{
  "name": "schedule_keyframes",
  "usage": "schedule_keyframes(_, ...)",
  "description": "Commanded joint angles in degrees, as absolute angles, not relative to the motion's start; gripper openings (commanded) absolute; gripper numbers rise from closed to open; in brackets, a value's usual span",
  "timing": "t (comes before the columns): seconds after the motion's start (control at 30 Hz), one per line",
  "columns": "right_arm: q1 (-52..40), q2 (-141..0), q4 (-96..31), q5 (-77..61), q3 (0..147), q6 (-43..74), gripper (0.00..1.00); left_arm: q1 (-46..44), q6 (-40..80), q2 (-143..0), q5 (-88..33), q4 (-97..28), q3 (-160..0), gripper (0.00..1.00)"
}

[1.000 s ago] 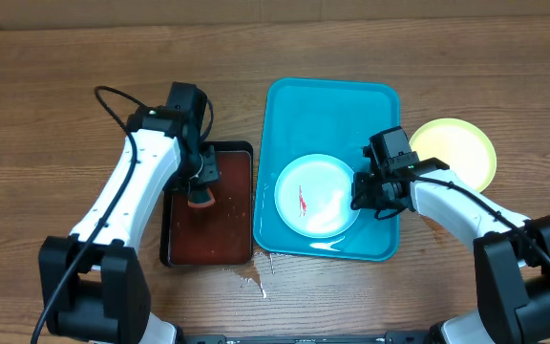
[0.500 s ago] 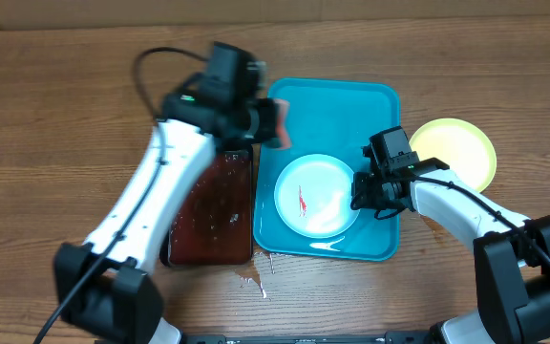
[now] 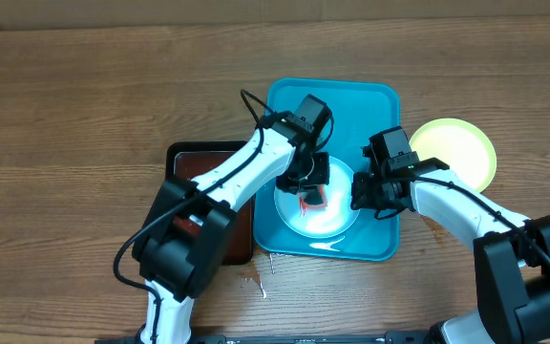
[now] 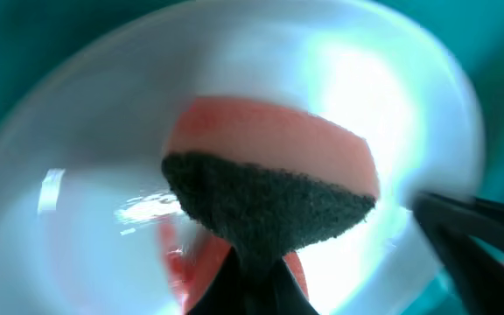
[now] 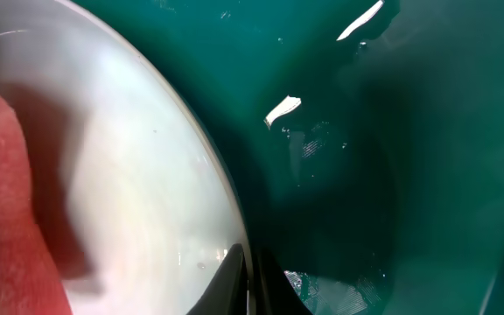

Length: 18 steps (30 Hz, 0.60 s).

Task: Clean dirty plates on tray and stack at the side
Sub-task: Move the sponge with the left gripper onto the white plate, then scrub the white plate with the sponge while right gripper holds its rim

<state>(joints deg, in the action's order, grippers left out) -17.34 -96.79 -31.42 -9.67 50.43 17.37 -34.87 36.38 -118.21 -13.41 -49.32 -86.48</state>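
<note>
Left gripper (image 3: pixel 310 191): clamped on red sponge (image 4: pixel 269 166), pressed onto pale plate (image 3: pixel 340 218)
Right gripper (image 3: pixel 358 195): closed, pinching pale plate's right rim
Blue tray (image 3: pixel 351 105): holds pale plate
Yellow-rimmed plate (image 3: pixel 458 153): beside tray, right

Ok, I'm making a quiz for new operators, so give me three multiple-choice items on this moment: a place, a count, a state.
1. Where is the sponge? A in a sink; B over the plate in the blue tray; C on a shelf.
2. How many plates lie in the blue tray? A one; B two; C three.
3. How do the right jaws stand? A wide open; B shut on the plate's rim; C shut on the sponge.
Key: 1 B, the left jaws hold it there. 2 A, the yellow plate sits on the table beside it. 3 B, the rim runs between the closed jaws.
</note>
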Motion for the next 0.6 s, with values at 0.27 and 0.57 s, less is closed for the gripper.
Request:
schedule_keyframes(0.27,-17.67,-98.26,-31.77,-9.26,49.93,17.17,0.04,-34.92,35.35,-117.78,4.86,-51.4,-86.67,0.04)
schedule_keyframes(0.57,-17.67,-98.26,-32.03,-9.28,49.93,17.17,0.04,-35.07,32.58,-123.87,-24.23,-45.01,-86.67,0.04)
